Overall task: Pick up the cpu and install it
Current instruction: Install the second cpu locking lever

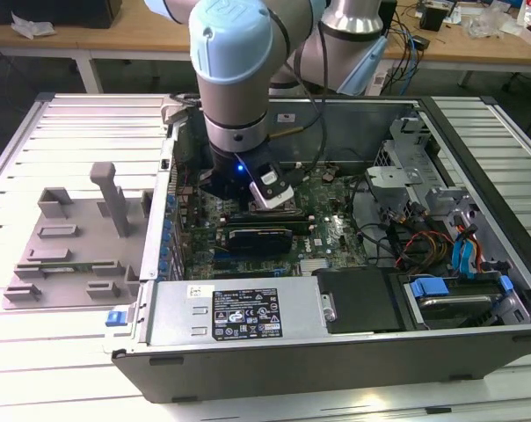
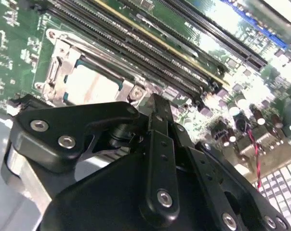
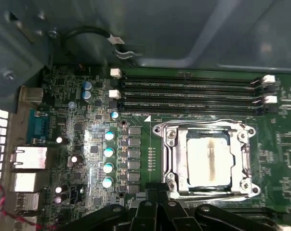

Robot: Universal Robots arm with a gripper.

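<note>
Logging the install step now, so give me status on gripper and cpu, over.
Gripper over the motherboard inside the case, holding nothing visible. cpu seated in the socket frame, beside the memory slots. Nothing lying on it.

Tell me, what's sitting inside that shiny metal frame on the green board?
The cpu lies inside the socket frame, its pale silver top showing in both wrist views. What's underneath the chip is covered. The claw is beside it.

Black gripper (image 2: 152,103) linkage in the foreground, pale silver cpu (image 2: 93,86) seated in the metal-rimmed socket frame (image 2: 59,65), long memory slots (image 2: 150,53) alongside, green motherboard (image 2: 10,43)
</note>
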